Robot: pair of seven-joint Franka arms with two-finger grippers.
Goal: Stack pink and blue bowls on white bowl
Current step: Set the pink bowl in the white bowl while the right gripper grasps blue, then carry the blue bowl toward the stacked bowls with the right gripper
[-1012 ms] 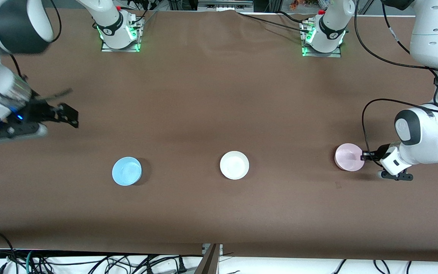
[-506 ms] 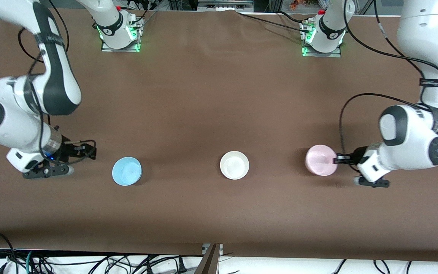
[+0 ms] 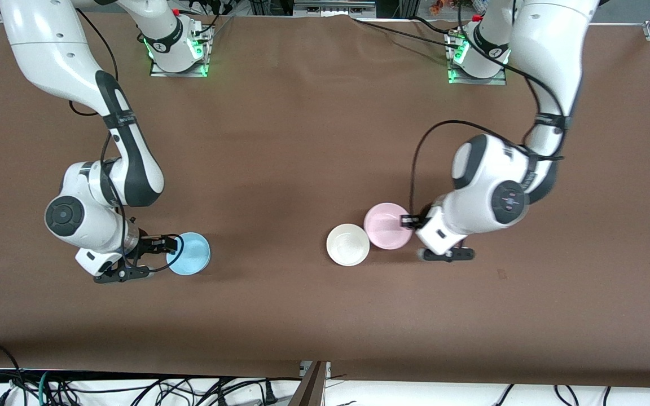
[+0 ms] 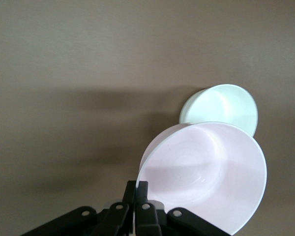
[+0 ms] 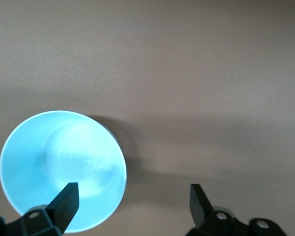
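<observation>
My left gripper [image 3: 411,221] is shut on the rim of the pale pink bowl [image 3: 387,225] and holds it just beside the white bowl [image 3: 348,244], toward the left arm's end. In the left wrist view the fingers pinch the pink bowl [image 4: 206,177] at its rim, with the white bowl [image 4: 221,108] partly covered by it. My right gripper [image 3: 170,246] is open at the edge of the sky blue bowl [image 3: 189,254]. In the right wrist view one fingertip [image 5: 66,199] lies over the blue bowl [image 5: 59,162] and the other over bare table.
The brown table cloth [image 3: 313,146] covers the whole table. The two arm bases [image 3: 177,51] [image 3: 477,56] stand along the edge farthest from the front camera. Cables hang below the table's near edge [image 3: 133,389].
My left gripper has carried the pink bowl from the left arm's end up to the white bowl. My right arm has swung down and in to the blue bowl's rim.
</observation>
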